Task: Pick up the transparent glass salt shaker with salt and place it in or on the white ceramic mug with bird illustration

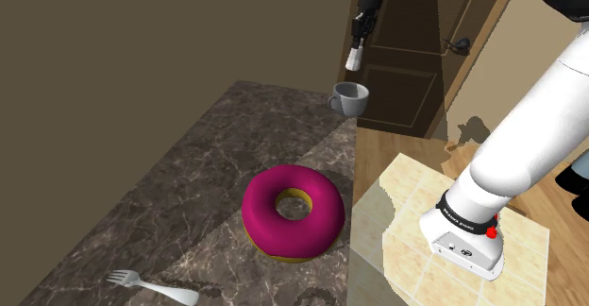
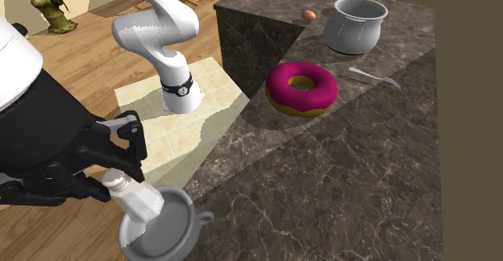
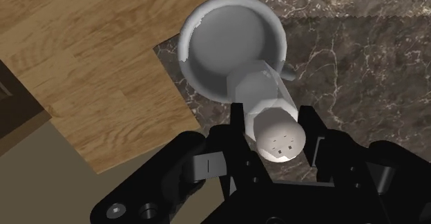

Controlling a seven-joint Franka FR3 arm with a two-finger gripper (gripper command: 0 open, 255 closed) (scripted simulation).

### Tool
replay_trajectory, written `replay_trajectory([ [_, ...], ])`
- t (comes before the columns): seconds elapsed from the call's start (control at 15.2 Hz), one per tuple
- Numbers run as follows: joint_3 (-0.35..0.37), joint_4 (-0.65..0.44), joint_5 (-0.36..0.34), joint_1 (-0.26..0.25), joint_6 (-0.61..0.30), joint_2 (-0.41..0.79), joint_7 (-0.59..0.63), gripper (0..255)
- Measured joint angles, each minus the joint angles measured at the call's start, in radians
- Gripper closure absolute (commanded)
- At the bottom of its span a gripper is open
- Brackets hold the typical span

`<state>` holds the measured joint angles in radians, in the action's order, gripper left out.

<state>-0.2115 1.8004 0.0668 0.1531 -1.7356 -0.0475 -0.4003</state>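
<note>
My black gripper (image 3: 275, 129) is shut on a plain white-grey salt shaker (image 3: 266, 101), clasped just below its perforated cap. It hangs in the air directly above a plain grey-white mug (image 3: 231, 43) that stands upright at the corner of the dark marble counter (image 3: 359, 57). The shoulder view shows the gripper (image 1: 357, 47) holding the shaker (image 1: 353, 60) a short way over the mug (image 1: 349, 98) at the counter's far end. In the second exterior view the shaker (image 2: 137, 196) tilts in the gripper (image 2: 109, 183) over the mug (image 2: 165, 227).
A large pink donut (image 1: 293, 210) lies mid-counter, a fork (image 1: 151, 287) near the shoulder view's bottom edge. A grey pot (image 2: 355, 24) and an egg (image 2: 309, 14) stand at the counter's other end. Wooden floor (image 3: 76, 57) lies beside the mug's corner; a wall (image 1: 142, 59) borders the counter.
</note>
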Motion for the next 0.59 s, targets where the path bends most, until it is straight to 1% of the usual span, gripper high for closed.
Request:
replay_trajectory([
  [0.59,0.0,0.114,0.002,0.0,-0.116,0.003,-0.008,255],
])
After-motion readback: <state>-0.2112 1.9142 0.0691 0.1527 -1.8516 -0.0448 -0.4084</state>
